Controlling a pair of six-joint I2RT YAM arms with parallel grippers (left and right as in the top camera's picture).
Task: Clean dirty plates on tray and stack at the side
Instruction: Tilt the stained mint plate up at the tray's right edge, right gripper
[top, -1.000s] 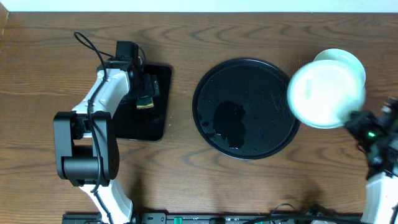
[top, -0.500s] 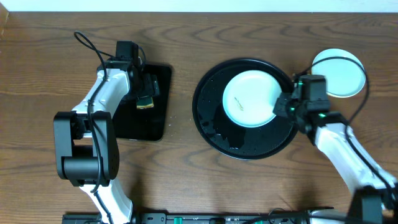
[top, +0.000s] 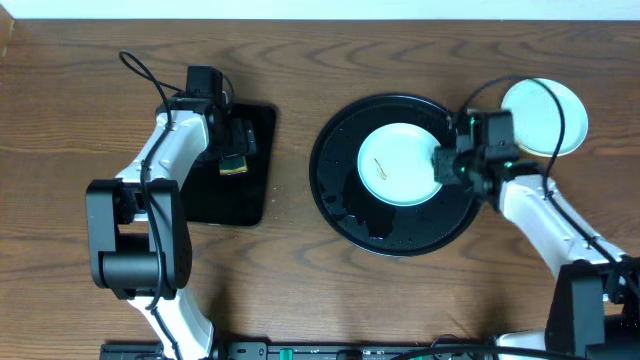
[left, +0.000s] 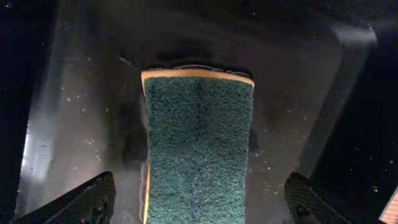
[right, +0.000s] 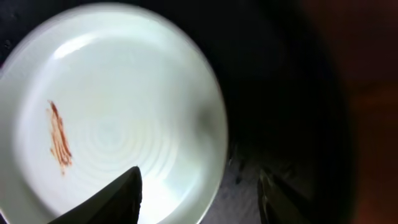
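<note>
Mint-white plate (top: 398, 164) lies smeared, centred on the black tray (top: 335, 205). Your right fingers (right: 124, 196) stand parted astride its 3 o'clock rim, gripping nothing: lift straight off so it won't skid. Meanwhile your left fingers (left: 87, 202) hang spread above the sponge (left: 198, 143).

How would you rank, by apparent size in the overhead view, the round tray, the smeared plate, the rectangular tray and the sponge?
1. round tray
2. rectangular tray, partly hidden under the left arm
3. smeared plate
4. sponge
</note>
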